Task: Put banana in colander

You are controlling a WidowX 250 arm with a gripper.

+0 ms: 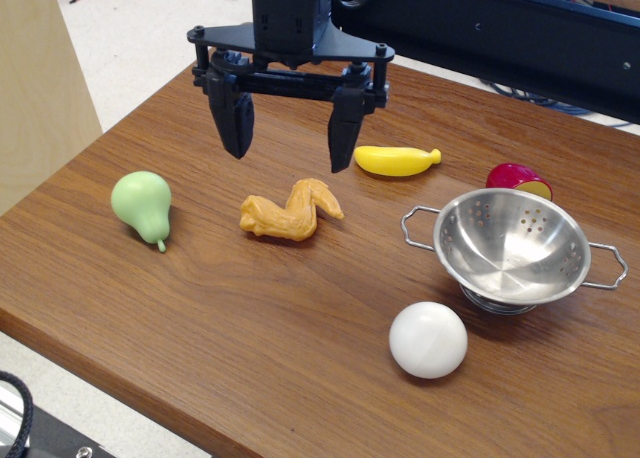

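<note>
We see the pincer (290,138) hanging above the counter (200,318) with its two dark fingers spread wide and nothing between them. It hovers over bare wood behind the toy chicken wing (290,211), and we judge it is not yet lined up on its target, since the banana (396,160) lies flat just beside the finger on the right of the picture, behind the colander (512,248) and apart from it. The spread fingers suit a grasp across the banana's narrow body, we think. The colander stands upright on its ring base, bowl empty, so the drop spot is free. A white ball (428,340) sits in front of the colander, a green pear (142,206) well off to the left of the chicken wing.

Some things we cannot read. A red and yellow object (518,178) behind the colander is half hidden by its rim; we cannot tell what it is. The arm above the pincer is cut off at the top edge, and the dark frame (500,38) behind is only partly shown.
</note>
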